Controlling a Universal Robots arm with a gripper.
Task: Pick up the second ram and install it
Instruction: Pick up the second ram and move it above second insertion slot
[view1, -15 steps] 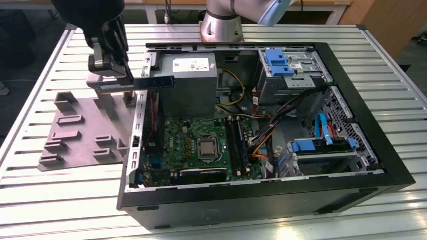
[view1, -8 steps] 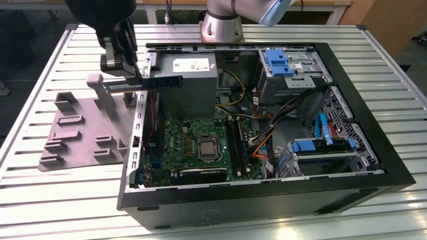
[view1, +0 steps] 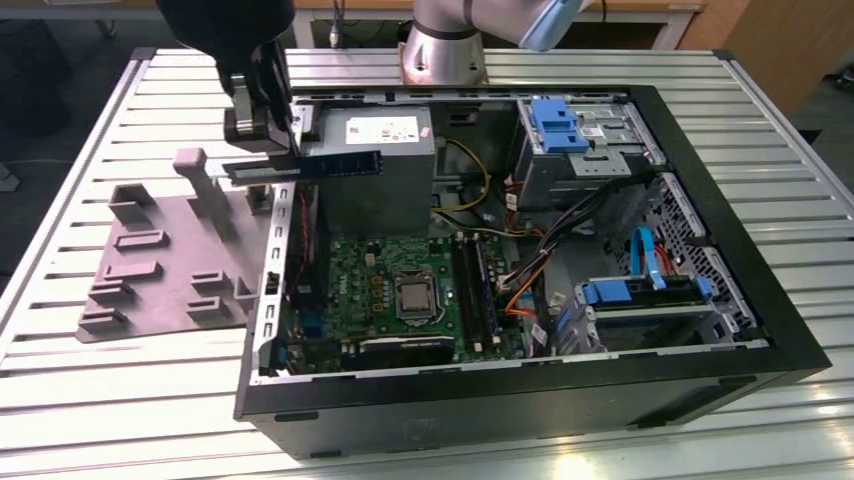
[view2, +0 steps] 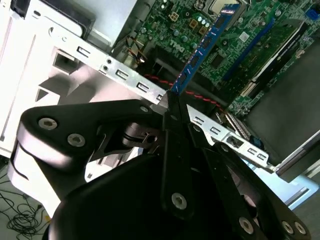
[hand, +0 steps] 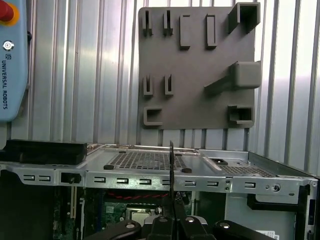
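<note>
A: Where is the second ram (view1: 320, 165)?
B: Clamped between the end effector's (view1: 267, 162) narrow-set fingers, lying level above the computer case (view1: 280, 240) wall.
A: Arm pose?
B: Wrist pointing down, beside the holder block (view1: 160, 270).

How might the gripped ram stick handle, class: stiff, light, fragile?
Probably stiff: the second ram juts straight from the gripper, unsagging. Likely light: it looks thin edge-on. Perhaps fragile: exposed chips line its face.
</note>
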